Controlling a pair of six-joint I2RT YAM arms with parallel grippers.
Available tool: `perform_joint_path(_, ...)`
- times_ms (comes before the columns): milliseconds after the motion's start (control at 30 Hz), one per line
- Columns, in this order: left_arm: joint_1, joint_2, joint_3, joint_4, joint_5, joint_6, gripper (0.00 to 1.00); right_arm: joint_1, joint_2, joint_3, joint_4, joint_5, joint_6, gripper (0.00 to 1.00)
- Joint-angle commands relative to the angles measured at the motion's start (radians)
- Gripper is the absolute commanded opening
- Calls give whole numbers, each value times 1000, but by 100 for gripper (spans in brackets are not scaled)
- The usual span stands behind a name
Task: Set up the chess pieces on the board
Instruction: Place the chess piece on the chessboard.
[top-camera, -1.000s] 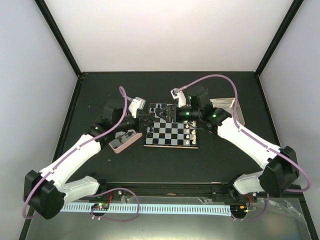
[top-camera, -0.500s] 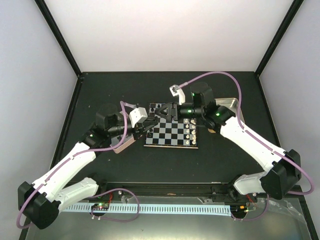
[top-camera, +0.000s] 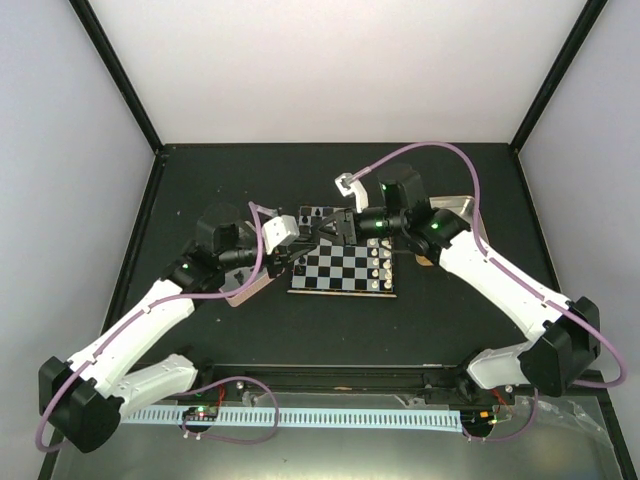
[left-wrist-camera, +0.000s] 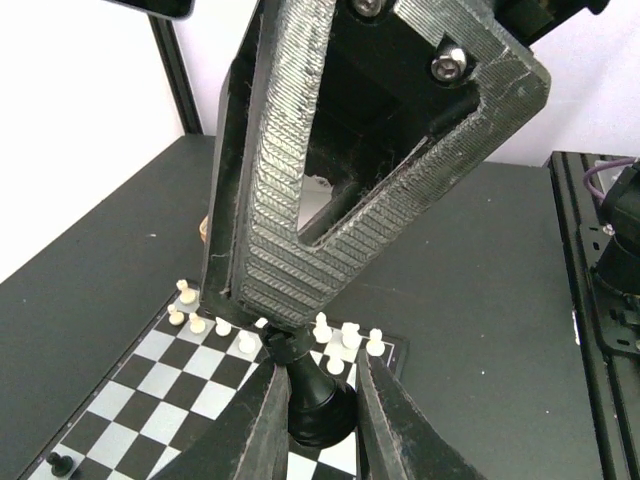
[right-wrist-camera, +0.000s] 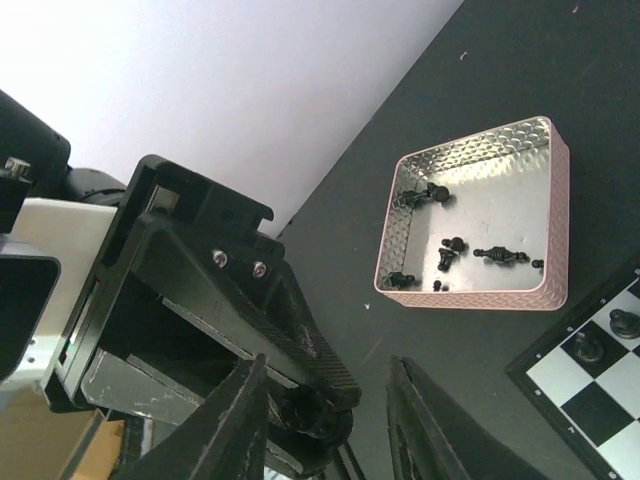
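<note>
Left wrist: left tool (left-wrist-camera: 317, 365) pinches a half-hidden black piece (left-wrist-camera: 320, 405); right tool (right-wrist-camera: 328, 364) gapes.

Tin (right-wrist-camera: 470, 297) left of board (top-camera: 335, 270)

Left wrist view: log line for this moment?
left end effector: shut on black piece | right end effector: open around it | phase: handover by board | pink-rimmed tin: black pieces inside
</note>
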Motion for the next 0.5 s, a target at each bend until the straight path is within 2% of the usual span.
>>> perform_joint_path(0, -4, 8, 59, -27, 3, 28, 16, 9, 31, 49, -47, -10, -44, 32)
perform_joint_path(233, -4, 25, 85, -47, -9, 45, 16, 27, 58, 71, -70, -23, -61, 32)
perform_joint_path(467, -3, 27, 88, -42, -34, 22, 17, 29, 72, 71, -85, -38, -52, 8)
